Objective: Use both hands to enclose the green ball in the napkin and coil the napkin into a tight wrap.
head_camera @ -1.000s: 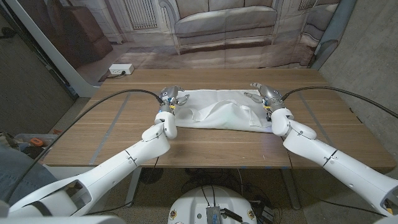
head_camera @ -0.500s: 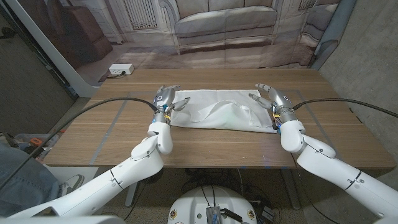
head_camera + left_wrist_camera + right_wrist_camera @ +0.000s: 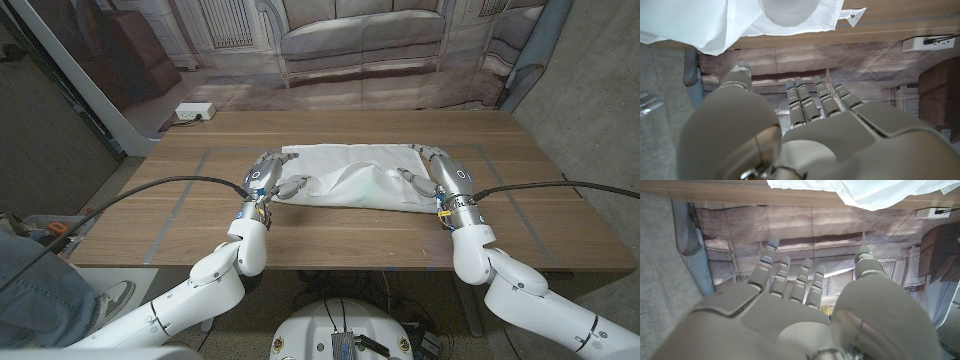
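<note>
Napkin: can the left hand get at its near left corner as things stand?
Probably yes. The left hand hangs at the left end of the napkin, fingers spread and holding nothing, with no other thing between them.

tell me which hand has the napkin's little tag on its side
The left hand. In the left wrist view the tag hangs off the white napkin's corner ahead of that hand; no tag can be made out by the right hand.

A small white care tag point(image 3: 853, 15) at the corner of the white cloth napkin point(image 3: 740, 17) carries print too small to read.
</note>
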Tool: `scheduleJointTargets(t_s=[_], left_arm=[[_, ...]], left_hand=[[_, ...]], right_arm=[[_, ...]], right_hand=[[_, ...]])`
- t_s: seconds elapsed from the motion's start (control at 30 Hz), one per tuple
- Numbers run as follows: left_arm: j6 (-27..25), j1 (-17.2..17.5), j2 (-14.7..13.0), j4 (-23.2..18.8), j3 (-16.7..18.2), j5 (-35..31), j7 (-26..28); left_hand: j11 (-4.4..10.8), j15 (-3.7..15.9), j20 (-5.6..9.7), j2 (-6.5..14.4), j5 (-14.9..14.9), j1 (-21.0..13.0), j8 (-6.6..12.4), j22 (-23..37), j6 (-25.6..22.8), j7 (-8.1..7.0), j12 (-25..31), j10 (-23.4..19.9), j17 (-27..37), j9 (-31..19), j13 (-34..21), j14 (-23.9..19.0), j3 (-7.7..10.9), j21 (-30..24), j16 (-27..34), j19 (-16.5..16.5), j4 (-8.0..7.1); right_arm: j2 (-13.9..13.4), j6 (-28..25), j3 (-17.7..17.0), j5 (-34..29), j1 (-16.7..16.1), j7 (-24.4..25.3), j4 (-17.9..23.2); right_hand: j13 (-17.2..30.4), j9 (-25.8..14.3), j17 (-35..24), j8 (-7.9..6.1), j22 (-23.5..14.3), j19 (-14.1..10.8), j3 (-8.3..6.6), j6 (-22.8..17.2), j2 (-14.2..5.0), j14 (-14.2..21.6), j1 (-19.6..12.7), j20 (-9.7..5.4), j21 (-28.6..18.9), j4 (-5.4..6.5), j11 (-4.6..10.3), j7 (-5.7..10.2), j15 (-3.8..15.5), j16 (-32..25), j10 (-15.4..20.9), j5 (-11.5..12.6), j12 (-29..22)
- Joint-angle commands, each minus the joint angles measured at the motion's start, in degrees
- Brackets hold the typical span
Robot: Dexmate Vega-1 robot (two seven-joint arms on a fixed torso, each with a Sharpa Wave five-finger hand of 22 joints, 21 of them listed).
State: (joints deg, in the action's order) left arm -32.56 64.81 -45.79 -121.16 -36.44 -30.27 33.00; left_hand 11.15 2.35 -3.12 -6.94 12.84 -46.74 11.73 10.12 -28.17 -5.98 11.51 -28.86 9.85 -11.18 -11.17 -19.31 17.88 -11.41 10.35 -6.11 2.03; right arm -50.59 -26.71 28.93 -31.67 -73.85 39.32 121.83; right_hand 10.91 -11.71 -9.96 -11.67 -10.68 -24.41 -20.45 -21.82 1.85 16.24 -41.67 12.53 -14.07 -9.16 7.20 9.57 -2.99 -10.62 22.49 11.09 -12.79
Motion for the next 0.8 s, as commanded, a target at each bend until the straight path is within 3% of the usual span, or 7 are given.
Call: scheduleJointTargets(t_s=[0.03,0.13,0.33,0.43,0.53,0.73,0.8], left_arm=[[5.4,3.0,-1.9,2.5,0.6,-3.4,0.5],[8.6,3.1,-2.2,4.2,0.8,-3.5,1.4],[13.9,3.5,1.5,11.2,0.3,-6.8,11.6],[14.1,3.6,2.9,12.9,0.2,-8.3,14.5],[12.6,3.4,2.6,12.0,-0.1,-10.3,13.0],[6.6,3.1,-0.2,7.5,-0.8,-14.7,3.4],[5.3,3.2,-0.5,7.1,-1.3,-16.8,2.8]], left_hand=[[0.83,6.27,-0.35,-0.7,0.9,-1.5,0.73,0.2,-1.0,-1.47,0.3,-1.1,0.0,-0.1,-0.2,-0.1,-0.11,-0.3,0.2,-0.7,1.06],[1.00,6.79,0.23,-1.0,1.1,-1.9,0.91,0.2,-1.4,-1.99,0.4,-1.7,0.0,-0.1,-0.2,-0.5,-0.33,-0.3,0.4,-0.9,1.42],[1.18,7.82,1.82,-1.1,1.8,-2.5,1.86,0.2,-4.0,-2.79,0.7,-4.0,0.0,-0.1,-0.2,-3.0,-0.83,-0.6,1.0,-2.1,1.94],[1.24,7.94,1.64,-1.2,2.0,-2.7,2.10,0.1,-4.8,-2.79,0.8,-4.8,0.0,-0.1,-0.2,-3.7,-1.03,-0.6,1.1,-2.5,2.09],[1.24,7.73,0.40,-1.3,2.3,-2.7,1.97,0.2,-4.6,-2.98,0.6,-5.0,0.0,-0.1,-0.2,-3.8,-1.28,-0.5,0.9,-2.3,2.21],[1.15,6.66,-1.87,-1.4,3.1,-2.6,-0.18,0.2,0.9,-2.94,-1.0,-0.7,0.2,-0.1,-0.2,0.4,-2.42,0.5,-0.4,0.4,2.44],[1.09,6.45,-2.43,-1.6,3.4,-2.7,-0.59,0.2,2.6,-3.05,-1.2,1.0,0.2,-0.1,-0.2,2.1,-2.90,0.7,-0.6,1.4,2.63]], right_arm=[[2.0,-2.0,5.0,-12.8,-2.2,2.9,-2.0],[2.4,-2.2,5.1,-12.7,-2.4,1.4,-2.1],[3.3,-3.0,5.2,-11.5,-2.4,-2.6,-2.1],[3.8,-3.6,5.1,-10.1,-2.3,-5.0,-1.9],[4.1,-4.5,5.4,-9.9,-1.7,-6.7,-2.1],[4.3,-4.5,5.3,-8.2,-1.0,-8.6,-2.6],[4.5,-4.0,5.4,-8.2,-0.9,-7.9,-3.2]], right_hand=[[0.0,-0.1,-0.3,-0.55,0.2,2.9,0.38,-0.8,0.76,0.0,-0.4,0.02,1.6,0.18,1.62,1.64,1.24,0.1,0.6,0.5,-0.5],[0.0,-0.1,-0.3,-0.56,0.2,2.9,0.36,-0.9,0.77,0.0,-0.5,0.03,1.6,0.22,1.38,1.57,1.18,0.2,0.8,0.6,-0.5],[0.0,-0.1,-0.2,-0.57,0.1,1.7,0.26,-1.1,0.59,0.5,-0.8,-0.02,1.3,0.29,0.70,0.93,0.56,-0.1,0.9,0.7,-0.5],[0.0,-0.1,-0.2,-0.64,0.0,0.5,0.37,-1.5,0.61,1.0,-0.8,-0.07,1.0,0.39,0.29,0.60,0.30,-0.2,1.2,0.7,-0.6],[0.0,-0.1,-0.2,-0.65,0.0,-0.3,0.45,-1.6,0.54,1.7,-0.8,-0.06,0.7,0.52,0.17,0.56,0.02,-0.4,1.2,0.7,-0.6],[0.0,-0.1,-0.2,-0.68,0.0,-1.0,0.64,-1.8,0.59,2.0,-0.6,-0.03,0.6,0.67,0.01,0.46,0.33,-0.5,1.7,0.7,-0.7],[0.0,-0.1,-0.2,-0.69,0.0,-3.3,0.61,-2.1,0.35,3.1,-1.1,-0.14,0.0,0.62,-0.18,0.19,0.02,-0.7,2.2,0.7,-0.8]])
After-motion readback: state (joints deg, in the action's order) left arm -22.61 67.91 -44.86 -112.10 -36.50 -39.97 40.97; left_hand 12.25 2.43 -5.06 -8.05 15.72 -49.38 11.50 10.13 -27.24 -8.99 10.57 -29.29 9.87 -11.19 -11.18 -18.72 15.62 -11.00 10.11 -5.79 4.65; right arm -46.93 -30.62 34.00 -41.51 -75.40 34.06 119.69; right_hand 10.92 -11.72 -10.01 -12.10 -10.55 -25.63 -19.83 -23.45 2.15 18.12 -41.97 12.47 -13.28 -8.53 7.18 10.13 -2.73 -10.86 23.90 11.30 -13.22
